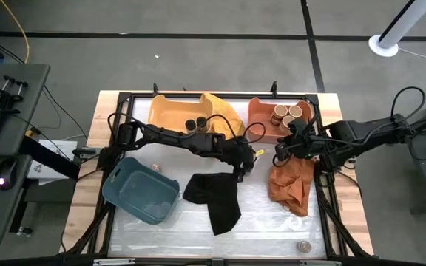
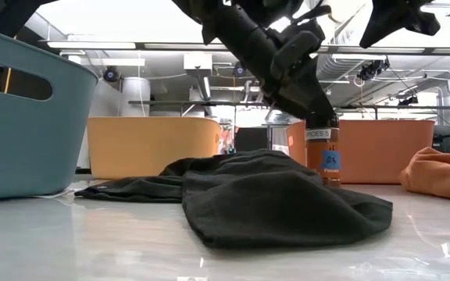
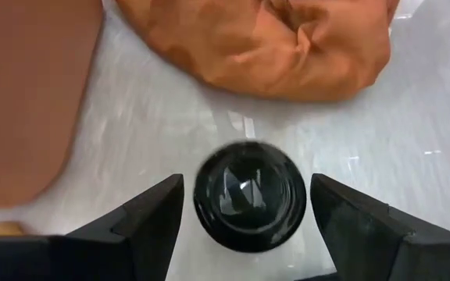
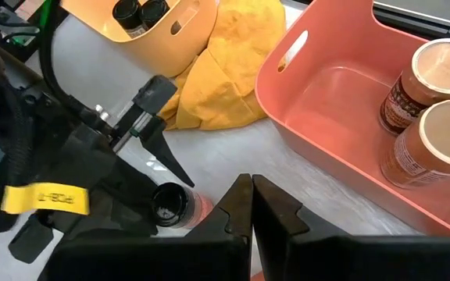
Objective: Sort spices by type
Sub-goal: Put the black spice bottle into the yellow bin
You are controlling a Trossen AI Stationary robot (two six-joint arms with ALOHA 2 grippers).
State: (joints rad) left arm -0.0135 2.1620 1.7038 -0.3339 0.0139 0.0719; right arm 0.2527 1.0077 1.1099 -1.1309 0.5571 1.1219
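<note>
A black-lidded spice jar [image 3: 248, 204] stands upright on the table between the black cloth [image 1: 214, 196] and the rust-orange cloth [image 1: 291, 183]. My left gripper [image 3: 248, 186] is open and comes down at a slant over the jar. One finger stands on each side of the lid, with a narrow gap left on both sides. In the low view the jar [image 2: 323, 156] shows below that gripper. My right gripper [image 4: 252, 204] hangs shut above the table near the coral tray [image 1: 261, 111], holding nothing.
The yellow tray [image 1: 170, 112] holds two black-lidded jars [image 1: 195, 124]. Several tan-lidded jars [image 1: 288, 114] stand in the coral tray. A yellow cloth [image 1: 226, 112] lies between the trays. A blue tray [image 1: 140, 191] sits at the near left, and a lone tan-lidded jar [image 1: 303, 246] near the front edge.
</note>
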